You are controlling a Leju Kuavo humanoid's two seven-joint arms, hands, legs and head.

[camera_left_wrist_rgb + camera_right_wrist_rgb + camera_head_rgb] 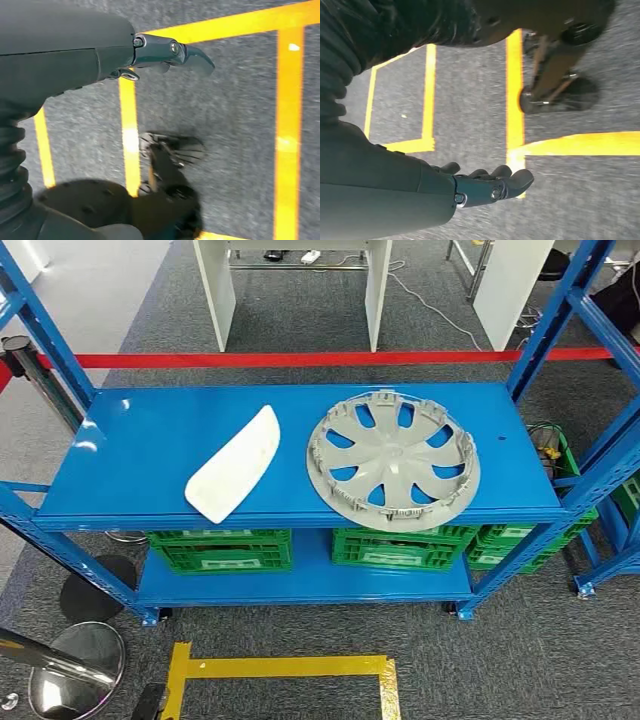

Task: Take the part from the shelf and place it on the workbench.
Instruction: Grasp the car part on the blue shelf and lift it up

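While both robot hands hang empty, white part lies diagonal on shelf.

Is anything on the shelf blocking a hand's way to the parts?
Nothing visible does. The white curved panel and the grey wheel cover lie apart on the blue shelf, uncovered. The left hand and the right hand hang over the floor.

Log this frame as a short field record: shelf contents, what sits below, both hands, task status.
top shelf: white curved part beside grey wheel cover, apart, on blue shelf
lower shelf: green crates
left hand: holds nothing, over yellow-lined floor
right hand: holds nothing, fingers loosely extended
task status: nothing picked yet
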